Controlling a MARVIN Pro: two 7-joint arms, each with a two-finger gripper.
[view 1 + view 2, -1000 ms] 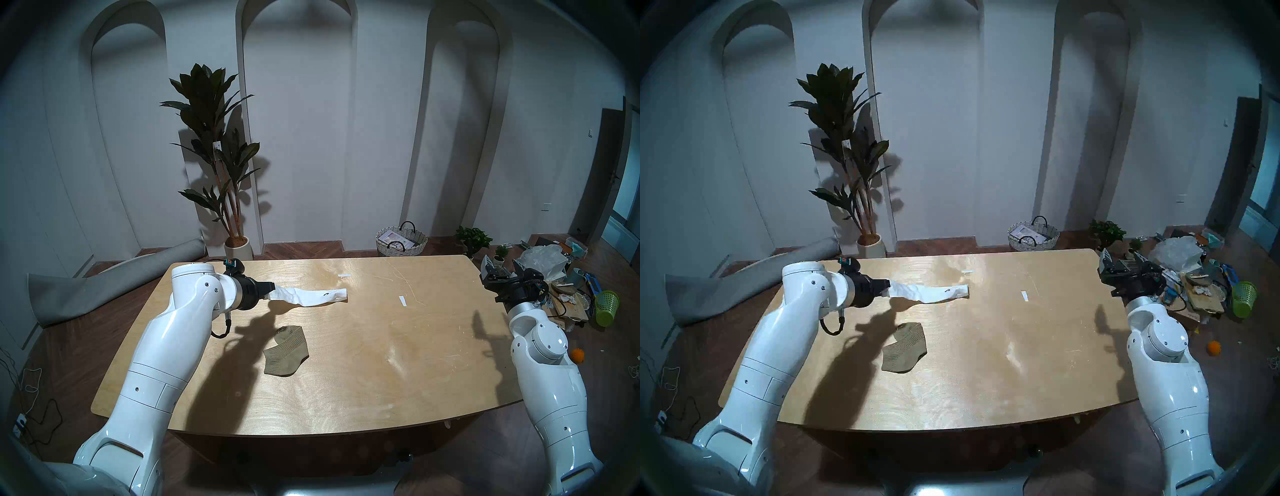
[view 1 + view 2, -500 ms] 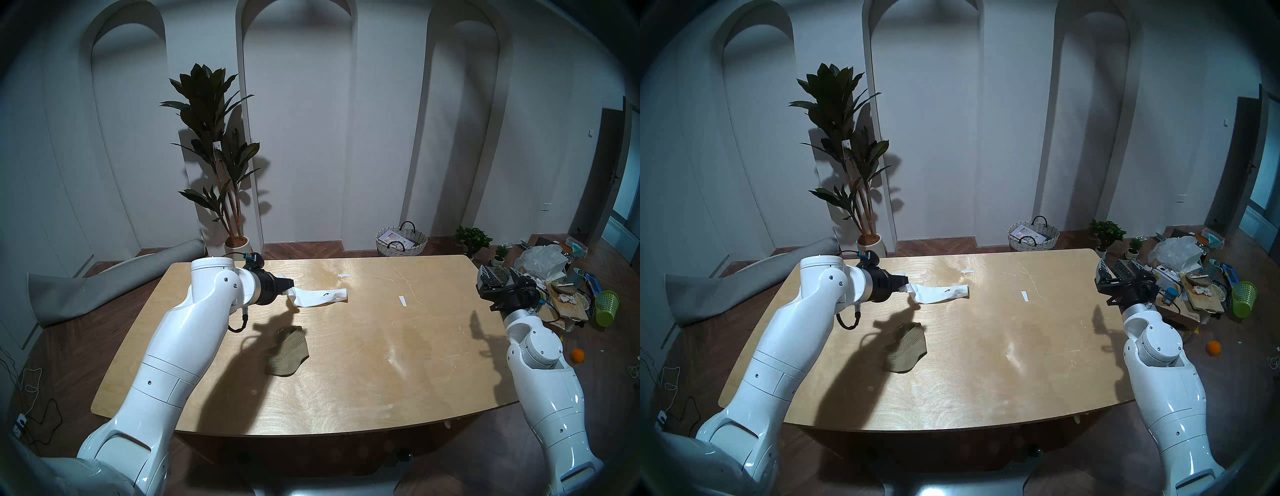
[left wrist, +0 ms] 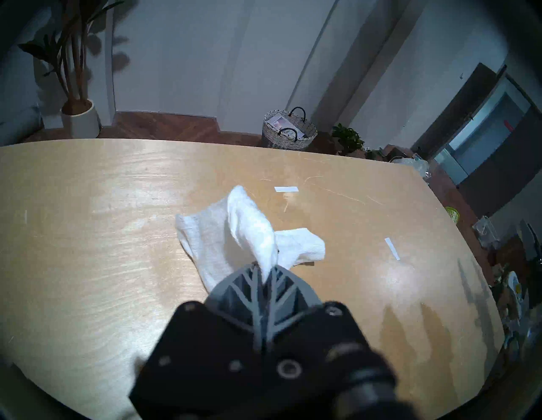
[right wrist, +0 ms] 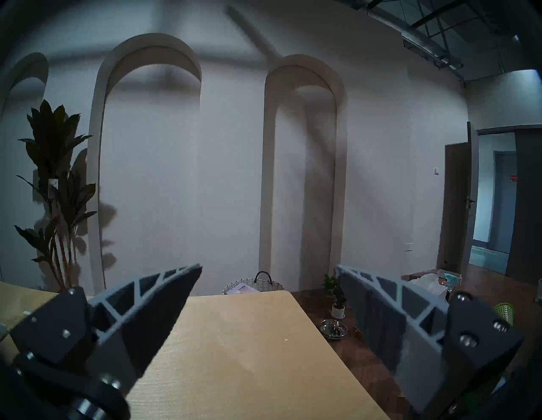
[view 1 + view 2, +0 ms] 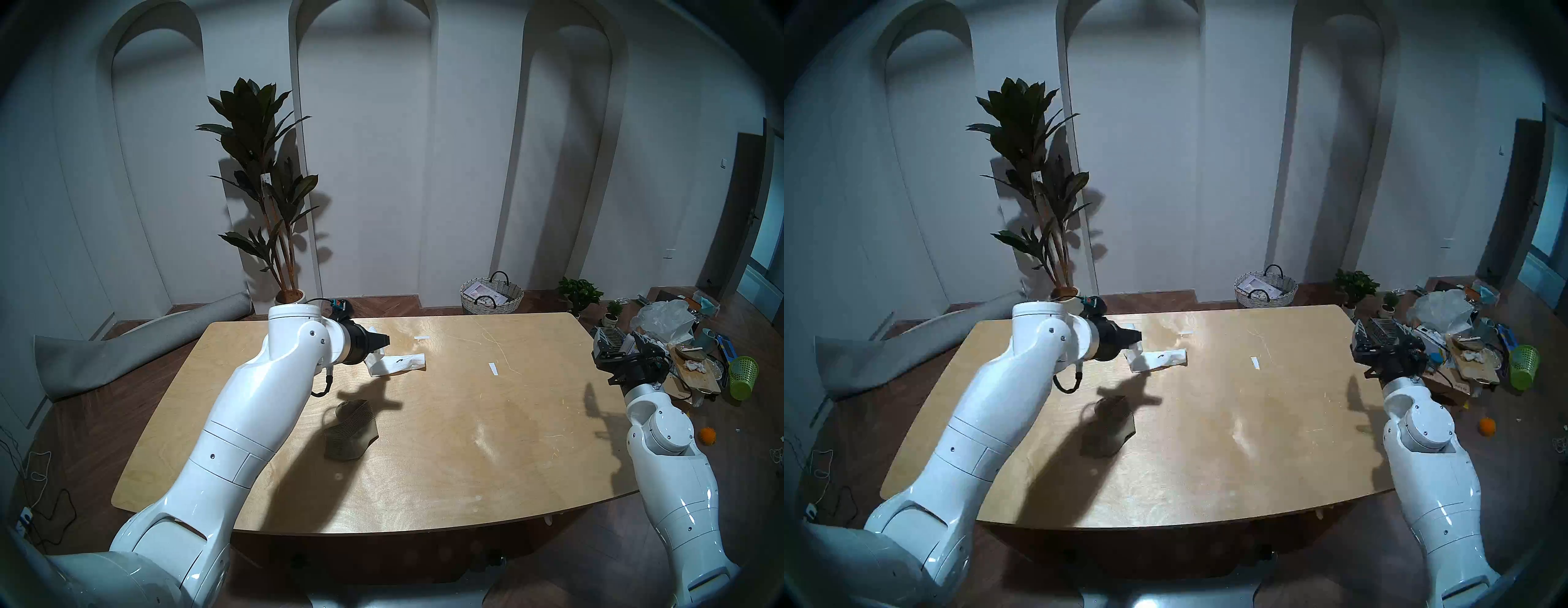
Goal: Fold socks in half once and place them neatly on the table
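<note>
Plywood table with socks and paper strips

A white sock lies partly lifted; an olive sock rests nearer, in shadow; two paper strips lie beyond.

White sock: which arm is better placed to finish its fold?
Left. The left gripper is shut on the white sock, one end lifted over the rest; the right gripper stands open past the table's right edge.

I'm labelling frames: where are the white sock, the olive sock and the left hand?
white sock (image 5: 405,361), head left view, flat part by logo
olive sock (image 5: 352,429), head left view, ribbed middle
left hand (image 3: 265,271), left wrist view, fingertips pinching white sock
</note>
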